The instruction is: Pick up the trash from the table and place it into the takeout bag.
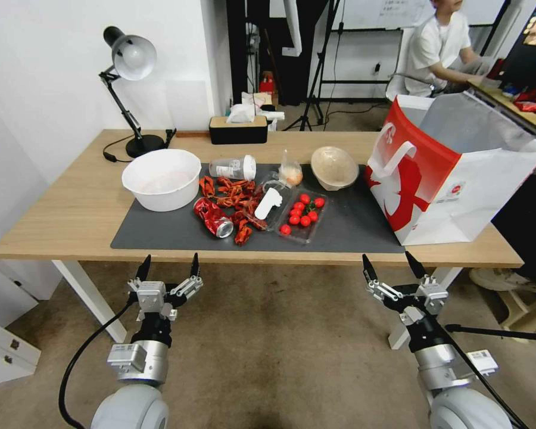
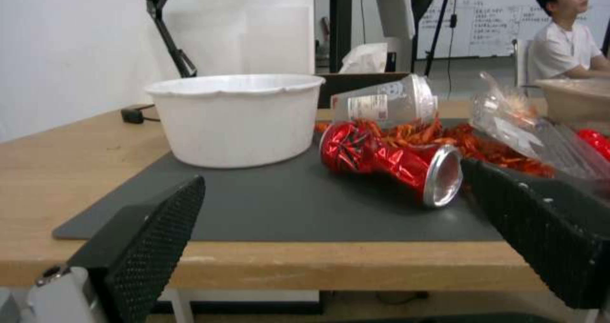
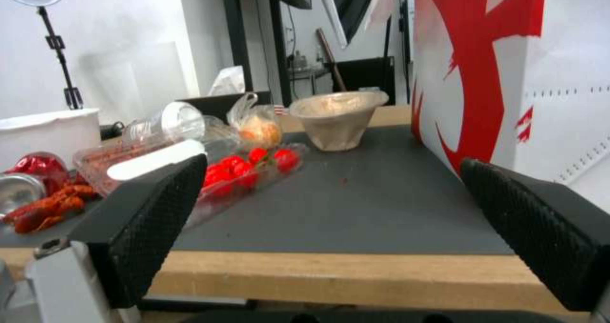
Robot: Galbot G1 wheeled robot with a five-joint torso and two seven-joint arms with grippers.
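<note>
Silver jointed arms, rounded grey housings. Left hand and right hand: black pointed fingers, textured pads. Black cable lower left.

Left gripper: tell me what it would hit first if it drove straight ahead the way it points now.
The left gripper, open and held off the table's near edge, points at the crushed red can on the dark mat. The can looks first in line, though depth is hard to judge.

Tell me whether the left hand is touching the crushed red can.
Apart. In the head view the left hand hangs open before the table's near edge, while the crushed red can lies farther in on the dark mat.
</note>
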